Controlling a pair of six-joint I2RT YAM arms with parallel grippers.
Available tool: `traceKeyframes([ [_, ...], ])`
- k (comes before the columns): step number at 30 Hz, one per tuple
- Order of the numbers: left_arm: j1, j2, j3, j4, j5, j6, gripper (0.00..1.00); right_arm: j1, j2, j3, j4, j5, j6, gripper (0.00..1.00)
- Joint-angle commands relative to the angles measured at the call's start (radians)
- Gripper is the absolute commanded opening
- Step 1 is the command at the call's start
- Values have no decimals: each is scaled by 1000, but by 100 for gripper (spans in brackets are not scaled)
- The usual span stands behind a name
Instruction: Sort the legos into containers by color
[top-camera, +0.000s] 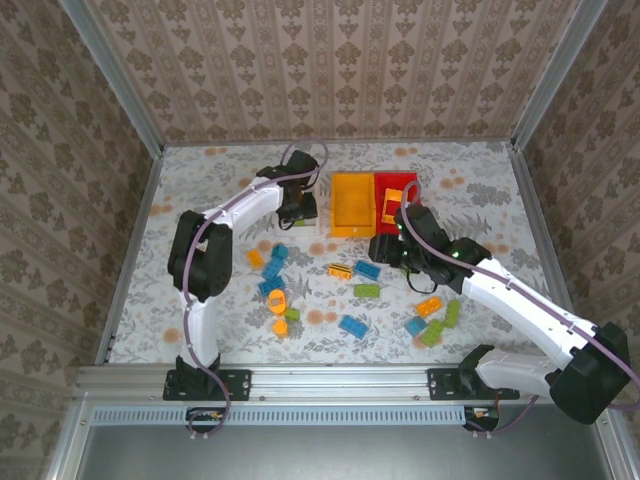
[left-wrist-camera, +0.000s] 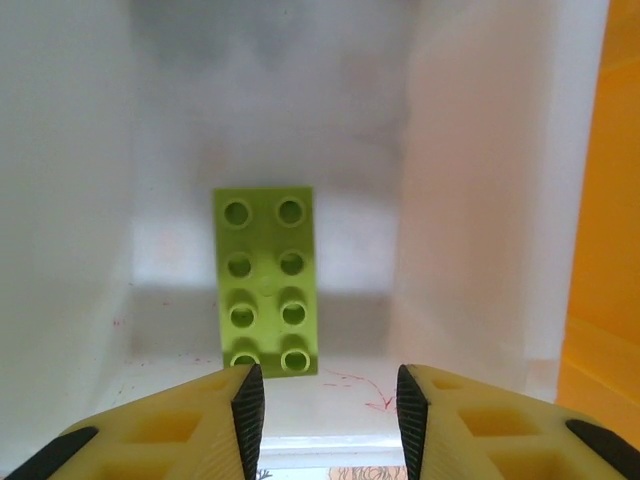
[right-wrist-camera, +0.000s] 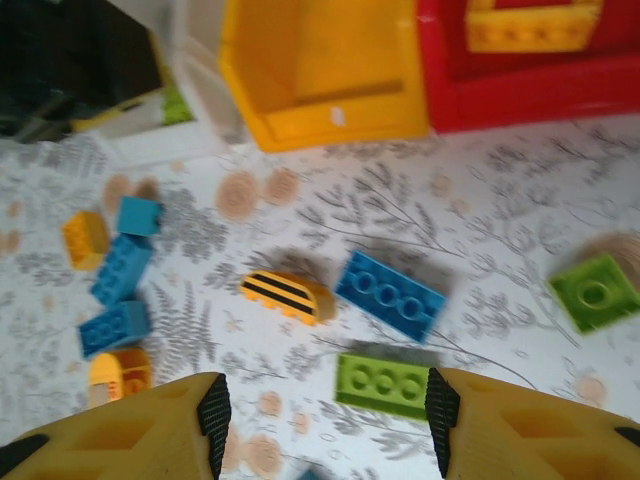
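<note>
Since the top cam looks down on everything, it takes in the whole desk (top-camera: 480, 190), flat w/ a pale floral print, plus the left arm (top-camera: 200, 255) and right arm (top-camera: 520, 300) reaching in. Three bins sit in a row at the far middle: white bin (top-camera: 320, 222), yellow-orange bin (top-camera: 350, 205), red bin (top-camera: 400, 180), all smooth glossy plastic, rectangular, open-topped. From above, the white bin is mostly covered by the left arm's wrist; the left wrist cam gives its inside instead: milky scuffed walls, faint red marks on the floor. Left claw (left-wrist-camera: 330, 400) hangs over that bin, fingers well apart, nothing held. Right claw (right-wrist-camera: 325, 415) hovers over the desk just in front of the bins, likewise wide open & empty; from above its fingers are too dark and small to judge. Right wrist cam is blurry and cuts off the bins' far ends. Legos (top-camera: 352, 325) lie scattered on the desk in front of the bins, blocky, studded. A lime eight-stud brick (left-wrist-camera: 265, 280) lies studs-up on the white bin's floor. An orange brick (right-wrist-camera: 530, 30) sits in the red bin. Just ahead of the right claw: a lime brick (right-wrist-camera: 385, 383), a blue brick (right-wrist-camera: 390, 295), a rounded orange piece w/ black stripes (right-wrist-camera: 288, 295).
</note>
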Motion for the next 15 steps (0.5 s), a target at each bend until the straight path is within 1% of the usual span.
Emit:
traceKeyframes([
  [1,0,-84,-16,-14,-7,-7,43,8,-15,-25,-127,87,54,56],
  [4,-13,-148,-46,-9,-20,-27,46,23,-33,-39,-220,134,109,53],
  [7,-63,-254,-109,19,-29,-36,50,56,-54,-69,-351,177,216,53],
  [10,-171,-377,-194,71,-40,23,57,105,-95,-113,-458,173,375,55],
  [13,-312,-499,-328,193,22,104,64,170,-153,-172,-479,138,538,58],
  [15,-402,-578,-423,282,57,134,68,207,-175,-206,-478,127,647,61],
])
